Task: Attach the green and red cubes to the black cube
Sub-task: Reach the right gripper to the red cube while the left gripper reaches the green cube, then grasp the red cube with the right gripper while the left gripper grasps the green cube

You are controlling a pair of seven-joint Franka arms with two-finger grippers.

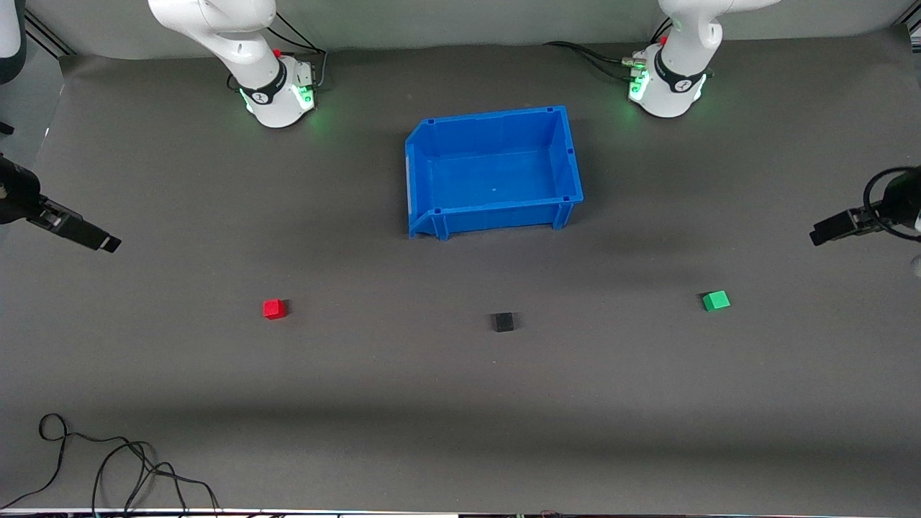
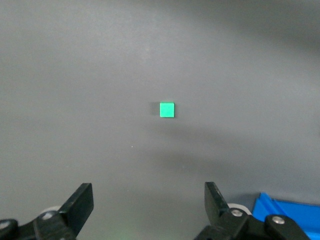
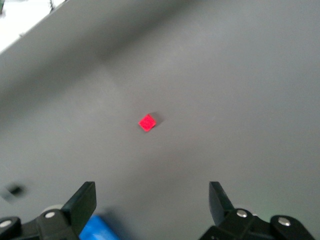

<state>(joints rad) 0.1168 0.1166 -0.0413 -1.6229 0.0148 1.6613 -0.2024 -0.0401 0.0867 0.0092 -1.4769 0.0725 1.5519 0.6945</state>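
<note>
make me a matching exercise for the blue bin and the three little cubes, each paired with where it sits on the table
Things:
1. red cube
2. green cube
3. black cube
4. blue bin

Places:
A. toward the left arm's end of the table
B. between the two coloured cubes
C. nearest the robots' bases
D. toward the right arm's end of the table

Pairs: 1-D, 2-A, 3-B, 4-C
</note>
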